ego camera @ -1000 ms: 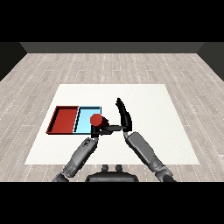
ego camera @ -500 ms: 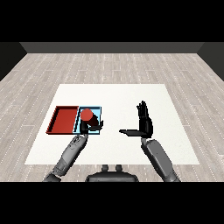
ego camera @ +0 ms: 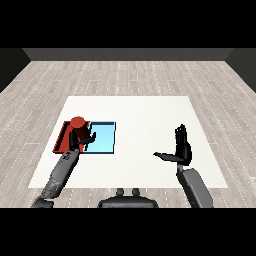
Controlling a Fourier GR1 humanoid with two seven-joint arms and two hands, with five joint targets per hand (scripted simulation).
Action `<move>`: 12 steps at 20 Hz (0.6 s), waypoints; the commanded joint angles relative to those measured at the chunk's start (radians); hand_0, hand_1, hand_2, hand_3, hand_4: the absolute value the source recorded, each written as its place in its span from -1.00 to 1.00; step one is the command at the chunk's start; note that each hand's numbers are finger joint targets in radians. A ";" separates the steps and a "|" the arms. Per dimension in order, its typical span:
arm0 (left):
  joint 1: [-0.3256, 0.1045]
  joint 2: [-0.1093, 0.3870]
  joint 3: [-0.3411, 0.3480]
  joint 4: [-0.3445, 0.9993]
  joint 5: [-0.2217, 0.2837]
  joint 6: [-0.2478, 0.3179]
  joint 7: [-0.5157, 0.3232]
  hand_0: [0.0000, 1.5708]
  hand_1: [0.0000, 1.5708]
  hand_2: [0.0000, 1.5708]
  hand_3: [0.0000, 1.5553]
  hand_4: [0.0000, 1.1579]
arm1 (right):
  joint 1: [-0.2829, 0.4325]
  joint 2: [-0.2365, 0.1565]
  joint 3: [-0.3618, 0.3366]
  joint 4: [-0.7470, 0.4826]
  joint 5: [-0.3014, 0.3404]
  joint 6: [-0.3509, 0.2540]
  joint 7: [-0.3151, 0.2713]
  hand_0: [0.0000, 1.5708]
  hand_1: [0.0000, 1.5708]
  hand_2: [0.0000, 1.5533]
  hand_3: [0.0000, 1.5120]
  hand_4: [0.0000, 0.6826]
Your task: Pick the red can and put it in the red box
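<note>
The red can (ego camera: 77,125) is upright in my left hand (ego camera: 83,140), whose fingers curl round its lower part. Hand and can are over the right part of the red tray (ego camera: 61,141), close to the edge it shares with the light blue tray (ego camera: 103,138). Whether the can touches the tray floor is hidden by the hand. My right hand (ego camera: 182,148) stands far to the right over the white table, fingers straight up and thumb stretched out to the left, holding nothing.
The two trays lie side by side at the left of the white table (ego camera: 140,115). Beyond the table's edges is grey plank floor (ego camera: 150,75).
My left hand has carried the red can leftward, from over the light blue tray to over the red tray. My right hand has drawn back to the right and nearer to me.
</note>
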 commanded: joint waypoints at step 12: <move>-0.325 0.047 0.146 0.769 -0.079 -0.061 -0.040 1.00 1.00 0.98 0.93 0.81 | -0.101 0.056 -0.022 0.212 0.066 -0.014 0.010 -1.00 -1.00 -1.00 -1.00 -1.00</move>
